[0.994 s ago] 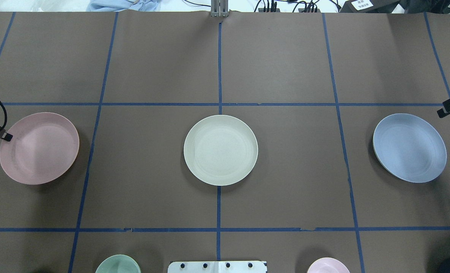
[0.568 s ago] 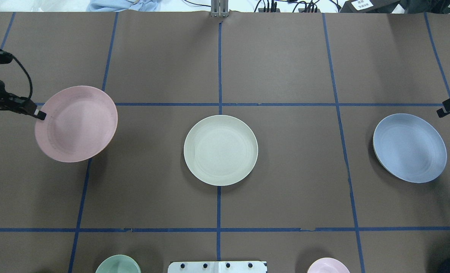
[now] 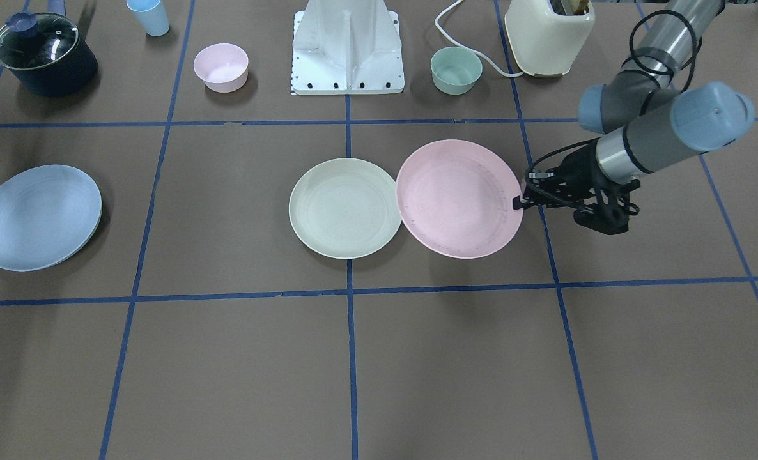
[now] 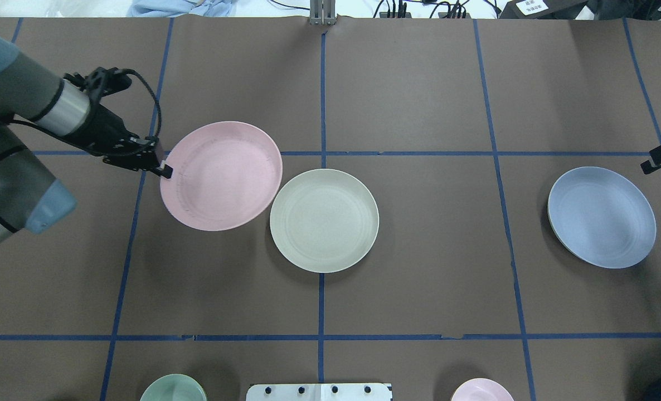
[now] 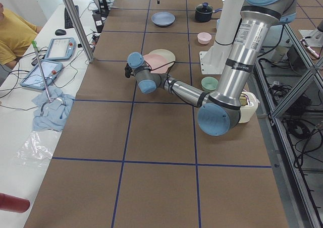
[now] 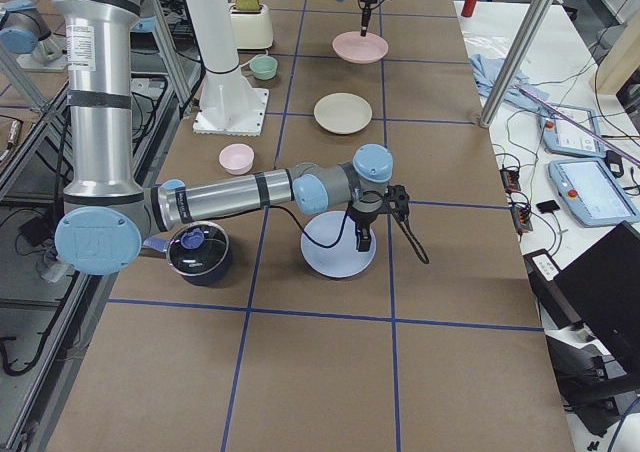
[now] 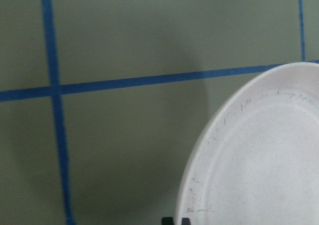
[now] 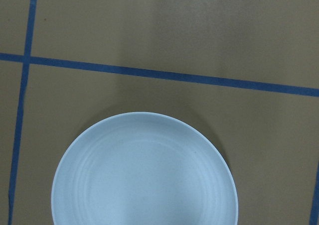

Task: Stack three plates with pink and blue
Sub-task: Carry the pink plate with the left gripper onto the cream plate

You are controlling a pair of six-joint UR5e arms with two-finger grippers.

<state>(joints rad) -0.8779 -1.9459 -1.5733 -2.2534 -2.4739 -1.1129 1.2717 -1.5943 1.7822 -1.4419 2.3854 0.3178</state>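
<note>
Where the left arm [image 4: 29, 106] reaches in from the robot's left, its jaws are pinching the outer rim of the pink plate [image 4: 220, 175], on the side turned away from the centre. Pink plate is held clear of the desk [image 4: 419, 100]: the front view shows its shadow falling on the brown surface below and apart from it, and the left wrist view shows a dark shadow under the plate's rim [image 7: 259, 155]. Inner edge of the pink plate meets, and seems to just overlap, the rim of the cream plate [image 4: 324, 221], though from above I cannot be sure how far it overlaps. Cream plate lies flat at the desk's centre, astride the middle blue tape line [image 4: 321, 301]. Blue plate [image 4: 602, 217] is well apart, on the robot's right, and fills the lower half of the right wrist view [image 8: 144, 170]. Right jaws: only a dark part shows at the overhead view's edge, and in the right side view they hang at the blue plate's outer rim; spread or pressed together, cannot tell. Blue plate lies flat on the desk, with a shadowed edge on its inner side. Nearer the robot's base [image 3: 347, 48] stand a small green bowl [image 3: 456, 69] and a small pink bowl [image 3: 220, 66]. Also along that side are a dark lidded pot [image 3: 43, 54], a pale blue cup [image 3: 148, 16] and a cream toaster [image 3: 548, 35].
</note>
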